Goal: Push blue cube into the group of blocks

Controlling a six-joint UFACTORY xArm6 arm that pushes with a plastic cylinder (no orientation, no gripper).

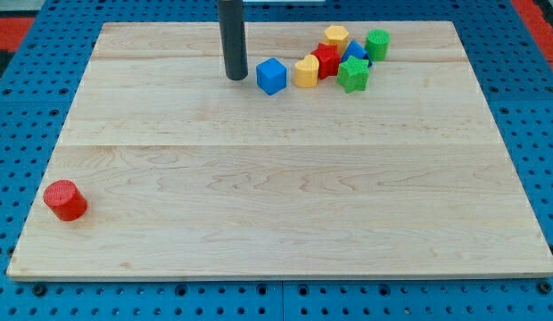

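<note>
- The rod's tip (236, 78) stood on the wooden surface (276, 196), just at 9 o'clock of the blue cube (271, 76); this tool had no jaws, so it grasped nothing.
- The blue cube lay beside a yellow block (306, 70) at 3 o'clock.
- Behind it clustered a red block (326, 59), green star (353, 75), green cylinder (377, 44), another yellow block (336, 37).
- A red cylinder (64, 200) sat far off at 8 o'clock.

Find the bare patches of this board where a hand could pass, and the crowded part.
Bare: everything between the red cylinder at the view's lower left and the blocks at the top. Crowded: top right, where my tip stands left of the blue cube, beside the cluster.
</note>
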